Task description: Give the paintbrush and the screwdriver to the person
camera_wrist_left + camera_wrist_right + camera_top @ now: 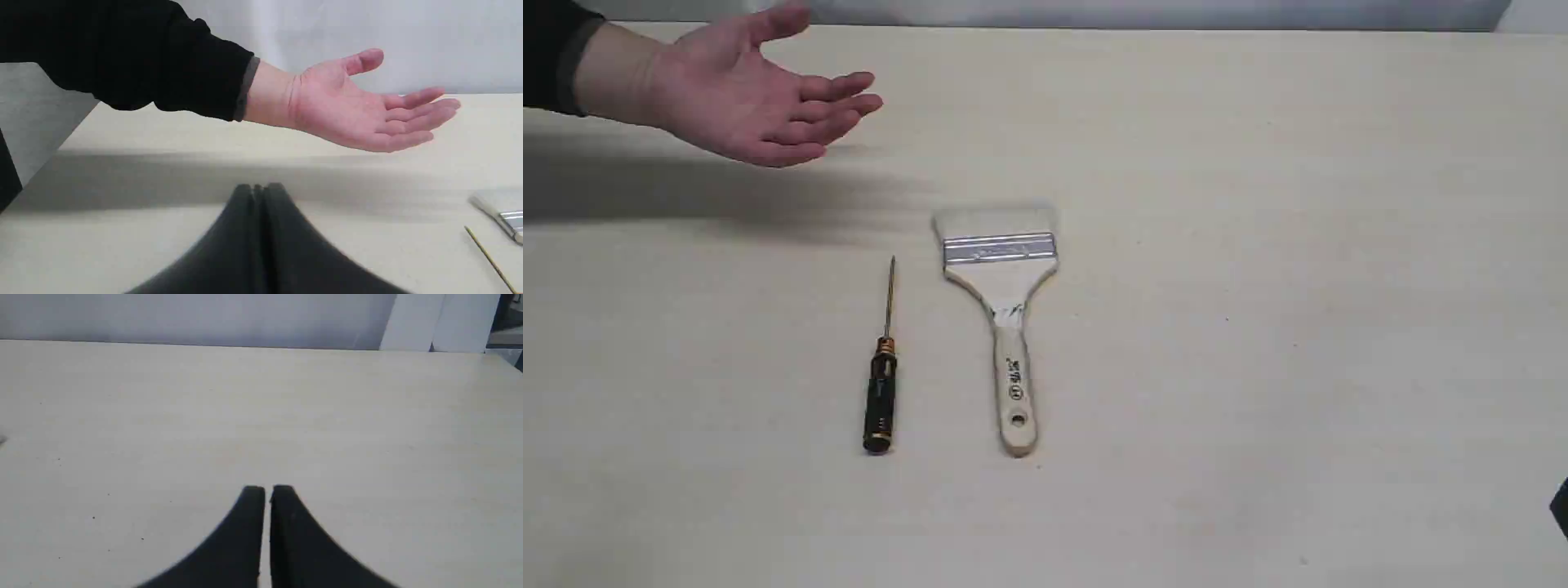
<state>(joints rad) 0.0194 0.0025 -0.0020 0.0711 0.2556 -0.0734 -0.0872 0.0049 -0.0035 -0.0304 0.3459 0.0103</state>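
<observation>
open hand [737,100] hovers; screwdriver [882,385] and paintbrush [1003,282] lie side by side, untouched; left gripper [258,188] and right gripper [268,491] both pinched together, empty.

I see screwdriver [881,384] and paintbrush [1003,282] flat on table [1298,286], side by side, not touching, screwdriver on left. Both handles toward near side. Person's hand [752,98] above table, far left, behind both.

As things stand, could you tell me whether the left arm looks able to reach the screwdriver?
Probably yes: the screwdriver lies flat on the table, apart from the paintbrush, with the person's hand hovering beyond its tip. The left gripper is shut and must open first.
</observation>
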